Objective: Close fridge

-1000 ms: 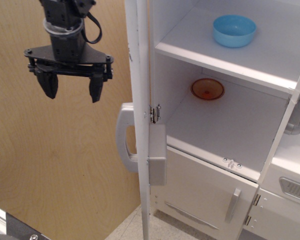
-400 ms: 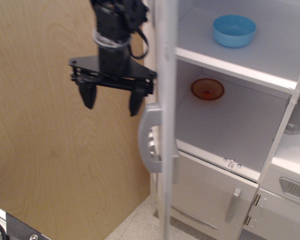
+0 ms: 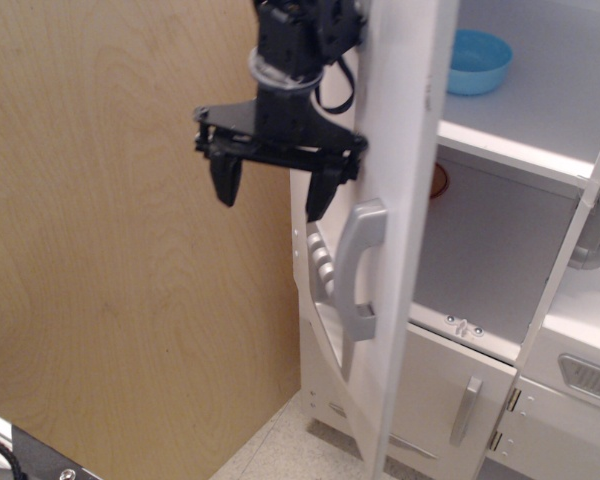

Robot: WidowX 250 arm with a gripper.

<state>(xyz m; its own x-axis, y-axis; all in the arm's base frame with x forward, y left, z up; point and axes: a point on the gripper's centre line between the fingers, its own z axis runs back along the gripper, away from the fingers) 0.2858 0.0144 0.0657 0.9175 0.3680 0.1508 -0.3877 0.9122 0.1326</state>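
Note:
The white fridge stands at the right with its large door partly swung in, its outer face turned toward me. The door's grey vertical handle and the grey button panel show on that face. My black gripper is open and empty. It hangs against the door's outer face, just above and left of the handle. A blue bowl sits on the upper shelf. An orange bowl on the lower shelf is mostly hidden by the door.
A plywood wall fills the left side. Below the fridge compartment is a smaller white door with a short grey handle. An adjoining white unit with a grey vent stands at the right.
The gripper has moved right, and the door has swung with it from wide open toward the fridge. The door now covers the left of the shelves.

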